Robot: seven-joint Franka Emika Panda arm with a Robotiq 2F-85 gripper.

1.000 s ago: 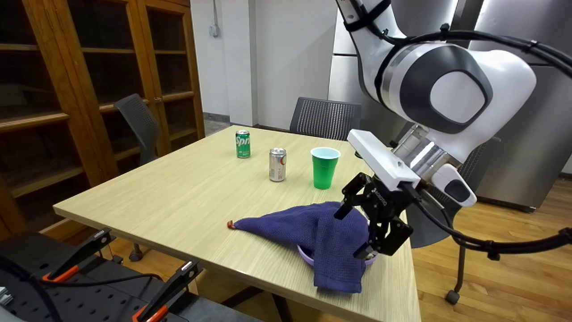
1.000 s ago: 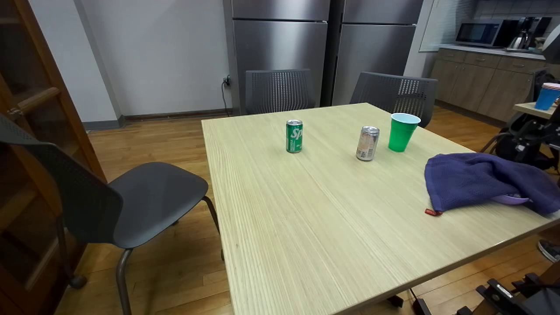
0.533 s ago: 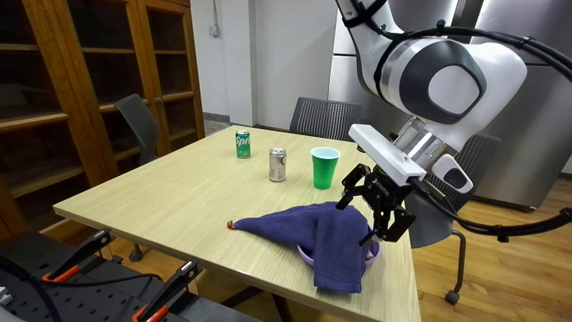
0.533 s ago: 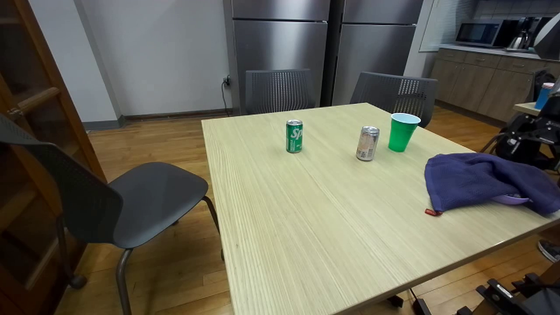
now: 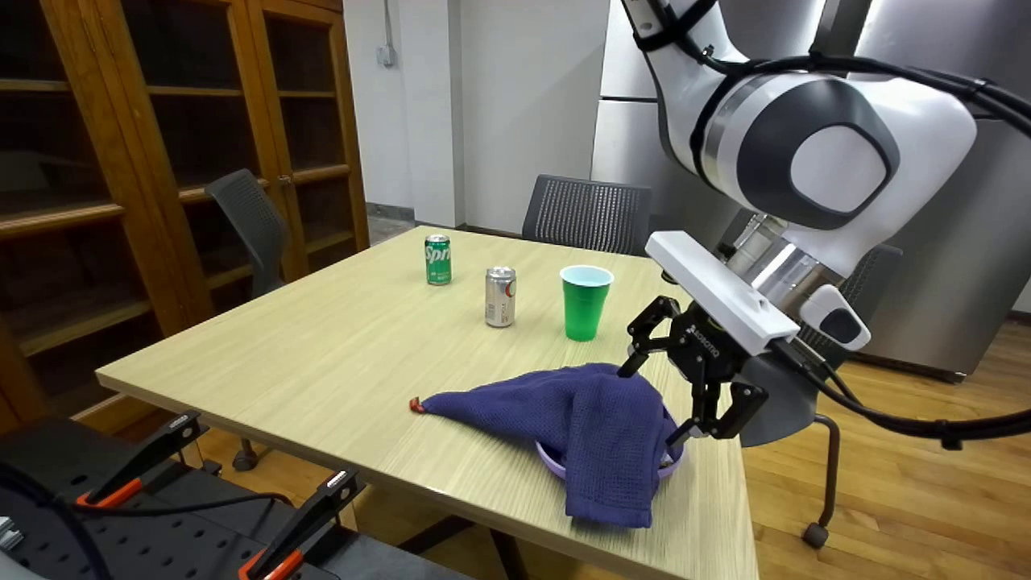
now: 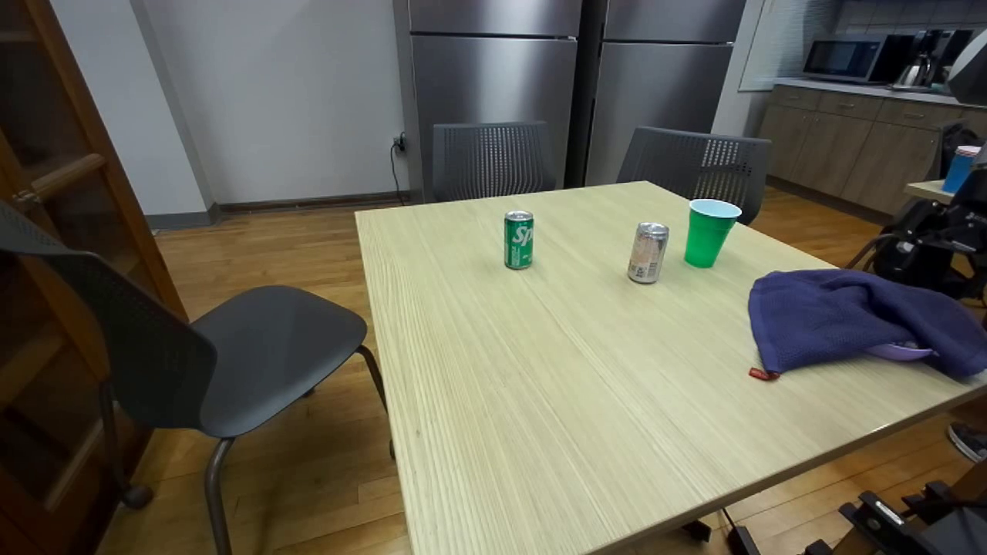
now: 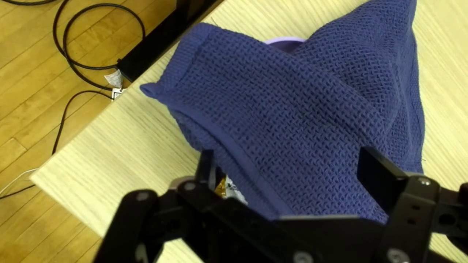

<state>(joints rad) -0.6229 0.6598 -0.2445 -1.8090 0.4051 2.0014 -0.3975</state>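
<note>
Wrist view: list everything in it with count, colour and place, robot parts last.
table: 1, pale wood, across the picture
bowl: 1, lilac, on the table
towel: 1, dark blue, draped over the bowl
shiny pieces: count unclear, gold and silver, at the towel's edge
floor: 1, brown wood, beyond the table
bar: 1, black, by the table's edge
cables: several, mostly black, over the floor
tags: 2, white, by the cables
gripper: 1, black, open at the towel, contact unclear
</note>
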